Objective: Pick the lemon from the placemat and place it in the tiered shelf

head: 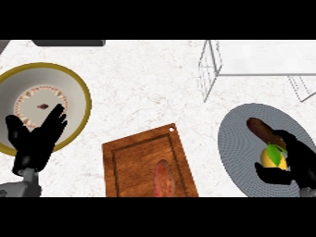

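At lower left, the left hand rests open over a plate. At lower right, the right hand curls round the lemon at the placemat. It should lift straight up before swinging to the shelf at upper right.

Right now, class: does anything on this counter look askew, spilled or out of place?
Nothing is spilled or broken. Only the wooden board sits at a slant to the counter's edge. The right hand curls round the lemon over the grey mat; the left hand rests open over the plate.
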`<state>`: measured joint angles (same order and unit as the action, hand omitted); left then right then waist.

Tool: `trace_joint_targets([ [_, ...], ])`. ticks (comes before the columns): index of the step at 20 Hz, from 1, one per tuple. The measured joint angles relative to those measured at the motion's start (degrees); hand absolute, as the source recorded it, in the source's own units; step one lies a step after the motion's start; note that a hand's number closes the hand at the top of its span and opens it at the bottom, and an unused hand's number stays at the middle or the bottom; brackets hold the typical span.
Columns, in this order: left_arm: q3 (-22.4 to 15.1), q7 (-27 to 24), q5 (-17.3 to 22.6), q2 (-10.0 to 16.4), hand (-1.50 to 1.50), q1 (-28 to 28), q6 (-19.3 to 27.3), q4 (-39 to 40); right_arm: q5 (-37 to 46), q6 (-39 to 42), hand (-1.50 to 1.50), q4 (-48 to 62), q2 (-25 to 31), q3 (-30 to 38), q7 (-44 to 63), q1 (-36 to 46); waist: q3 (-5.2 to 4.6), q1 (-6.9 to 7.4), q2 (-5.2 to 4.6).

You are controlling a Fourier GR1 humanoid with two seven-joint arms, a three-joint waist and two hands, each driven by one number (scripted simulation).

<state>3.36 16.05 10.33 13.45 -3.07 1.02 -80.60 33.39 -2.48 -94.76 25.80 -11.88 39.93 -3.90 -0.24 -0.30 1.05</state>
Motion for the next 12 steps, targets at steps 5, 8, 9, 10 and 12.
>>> trace_joint_targets([
  [5,-0.97,-0.63,-1.0,-0.71,0.0,-0.55,0.03,0.06,-1.42,4.94,1.5,-1.09,-0.52,-4.48,-5.31,4.53,-0.02,0.85,-0.16],
  [8,-1.28,-1.13,-1.36,-1.03,0.0,-1.18,-0.02,0.57,-2.84,9.54,1.5,-1.35,-1.19,-8.14,-9.11,9.28,0.15,1.64,-0.46],
  [9,-1.17,-1.24,-1.34,-1.12,0.0,-1.13,0.02,0.73,-3.21,11.11,1.5,-2.51,-1.59,-9.34,-9.31,10.57,0.3,1.51,-0.46],
  [10,-1.11,-1.08,-1.42,-1.32,0.0,-1.09,0.32,0.71,-3.79,11.87,1.5,-3.53,-2.4,-9.93,-9.67,11.75,0.44,1.37,-0.46],
  [12,-1.14,-1.41,-1.74,-1.66,0.0,-0.7,0.67,0.53,-5.19,13.18,1.5,-6.03,-3.33,-9.53,-9.72,14.05,0.63,1.05,-0.45],
])
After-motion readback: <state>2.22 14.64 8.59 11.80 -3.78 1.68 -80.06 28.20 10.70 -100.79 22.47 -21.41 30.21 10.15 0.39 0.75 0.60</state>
